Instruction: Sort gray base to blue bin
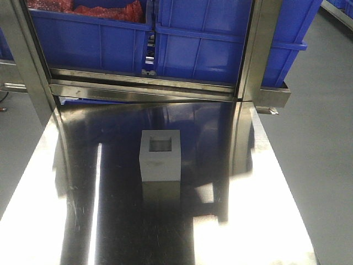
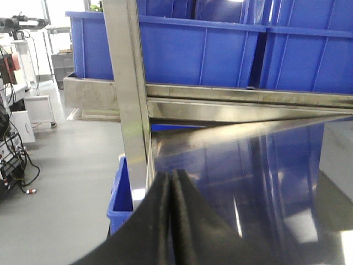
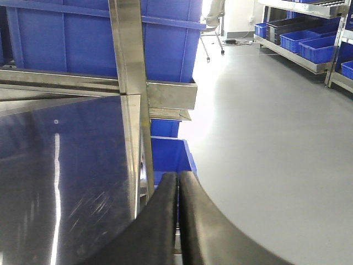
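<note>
Polished steel table [image 1: 110, 221] fills the front view, mirror-bright, with gray floor [image 1: 314, 138] on either side. On it, near the middle, sits the base [image 1: 160, 156], upright with its square recess facing up (a darker inner wall shows inside), well apart from every table edge. Behind the table, on a steel shelf [image 1: 143, 88], two blue bins stand side by side. The left bin [image 1: 83, 41] holds something red [image 1: 105, 8]. The right bin [image 1: 198, 49] shows only its wall, so what lies in it cannot be told. The left gripper [image 2: 172, 179] hangs over the table's left edge beside a steel post [image 2: 129, 83], its black fingers pressed together with nothing between them. The right gripper [image 3: 178, 178] hangs over the right edge, its fingers closed to a thin slit and likewise holding nothing. Low beside the table, each wrist view shows one more blue bin, a lower left bin [image 2: 122, 193] and a lower right bin [image 3: 171, 154].
</note>
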Controlling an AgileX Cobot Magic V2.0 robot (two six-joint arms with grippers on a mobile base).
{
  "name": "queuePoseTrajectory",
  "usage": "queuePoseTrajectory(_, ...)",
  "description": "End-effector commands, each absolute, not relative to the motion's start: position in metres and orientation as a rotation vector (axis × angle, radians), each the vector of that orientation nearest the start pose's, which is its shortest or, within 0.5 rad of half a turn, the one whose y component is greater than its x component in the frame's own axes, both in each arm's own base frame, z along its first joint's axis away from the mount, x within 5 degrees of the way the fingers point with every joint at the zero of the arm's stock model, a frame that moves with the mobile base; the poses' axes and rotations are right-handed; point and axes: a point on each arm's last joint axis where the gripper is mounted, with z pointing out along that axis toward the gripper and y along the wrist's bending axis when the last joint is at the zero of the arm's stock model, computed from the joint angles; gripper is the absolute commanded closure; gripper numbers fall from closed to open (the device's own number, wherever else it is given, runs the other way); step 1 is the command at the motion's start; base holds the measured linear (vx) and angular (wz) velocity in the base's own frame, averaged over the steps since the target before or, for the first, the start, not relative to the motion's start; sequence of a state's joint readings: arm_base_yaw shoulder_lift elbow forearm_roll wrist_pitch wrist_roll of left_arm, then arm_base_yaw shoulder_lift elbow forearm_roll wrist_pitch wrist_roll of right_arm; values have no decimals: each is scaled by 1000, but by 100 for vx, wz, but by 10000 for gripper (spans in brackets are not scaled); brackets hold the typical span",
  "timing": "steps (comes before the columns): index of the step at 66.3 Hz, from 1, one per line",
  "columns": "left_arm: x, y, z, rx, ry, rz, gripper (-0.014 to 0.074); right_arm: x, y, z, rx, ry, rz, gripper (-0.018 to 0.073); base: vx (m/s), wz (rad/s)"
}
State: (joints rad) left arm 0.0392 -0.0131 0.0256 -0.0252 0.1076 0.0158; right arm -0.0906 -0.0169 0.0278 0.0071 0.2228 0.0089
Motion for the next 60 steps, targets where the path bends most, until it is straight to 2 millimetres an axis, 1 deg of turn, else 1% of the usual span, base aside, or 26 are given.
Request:
queuePoseTrajectory(1, 54, 2, 215, -45, 1461, 18, 594, 57, -5, 190, 75, 1660, -69, 564, 0, 0)
queuePoseTrajectory(7, 49, 2, 237, -69, 1348, -9, 594, 57, -5, 190, 75, 1660, -69, 564, 0, 0)
queuePoseTrajectory(11, 43, 2, 262, -70, 1256, -13, 594, 57, -5, 190, 75, 1660, -69, 564, 0, 0)
queuePoseTrajectory(14, 40, 2, 277, -67, 1234, -13, 594, 57, -5, 190, 75, 1660, -69, 564, 0, 0)
queuePoseTrajectory(21, 41, 1, 311, -52, 1294, -2, 594, 57, -5, 190, 75, 1660, -69, 564, 0, 0)
queuePoseTrajectory(27, 53, 1, 332, -33, 1456, 13, 594, 57, -5, 190, 75, 1660, -69, 564, 0, 0)
queuePoseTrajectory(33, 71, 1, 341, -2, 1604, 36, 594, 57, -5, 190, 75, 1660, -69, 564, 0, 0)
queuePoseTrajectory(37, 82, 2, 348, -2, 1649, 34, 594, 57, -5, 190, 75, 1660, -69, 564, 0, 0)
queuePoseTrajectory(42, 93, 2, 348, -3, 1687, 32, 594, 57, -5, 190, 75, 1660, -69, 564, 0, 0)
queuePoseTrajectory(47, 97, 2, 346, -4, 1709, 31, 594, 57, -5, 190, 75, 1660, -69, 564, 0, 0)
queuePoseTrajectory(53, 97, 2, 346, -6, 1709, 28, 580, 57, -5, 190, 75, 1660, -69, 564, 0, 0)
queuePoseTrajectory(57, 97, 2, 346, -9, 1701, 23, 539, 57, -5, 190, 75, 1660, -69, 564, 0, 0)
queuePoseTrajectory(60, 97, 2, 347, -9, 1697, 24, 484, 57, -5, 190, 75, 1660, -69, 564, 0, 0)
